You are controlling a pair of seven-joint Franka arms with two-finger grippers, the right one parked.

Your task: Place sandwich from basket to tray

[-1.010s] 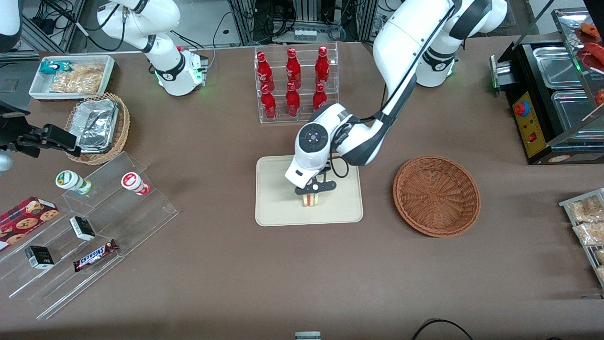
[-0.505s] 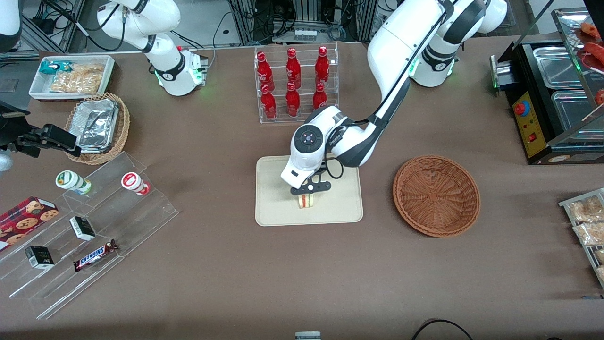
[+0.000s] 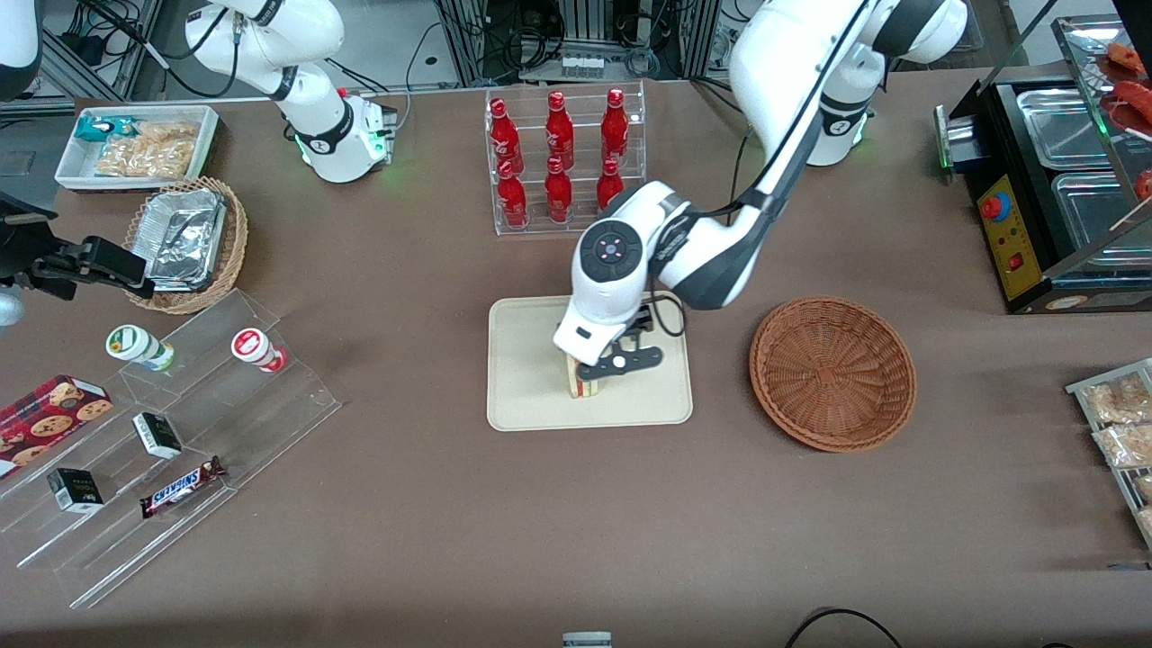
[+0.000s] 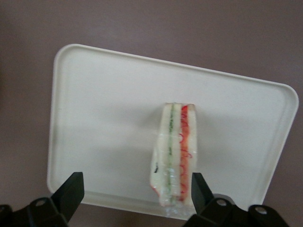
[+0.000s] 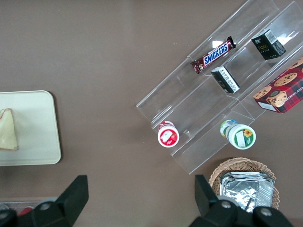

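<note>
The sandwich [image 3: 578, 385] stands on its edge on the cream tray [image 3: 531, 360], near the tray's middle, its red and green layers facing up. My left gripper [image 3: 615, 364] hovers just above it, open, with nothing held. In the left wrist view the sandwich [image 4: 176, 151] stands on the tray [image 4: 104, 118] close to one black finger [image 4: 198, 185], and the gripper [image 4: 136, 187] has its fingers spread wide. The reddish-brown basket [image 3: 832, 371] sits beside the tray, toward the working arm's end, with nothing in it. The right wrist view shows the sandwich [image 5: 8, 130] on the tray [image 5: 38, 127].
A clear rack of red bottles [image 3: 562, 162] stands farther from the front camera than the tray. Toward the parked arm's end are a stepped acrylic shelf [image 3: 180, 432] with snacks, a tan wicker basket of foil containers [image 3: 184, 243] and a white bin [image 3: 135, 144]. A black appliance [image 3: 1053, 180] sits at the working arm's end.
The gripper was shut on the sandwich over the tray; now it has opened and shifted slightly up and toward the working arm's end. The sandwich stays standing on the tray.
</note>
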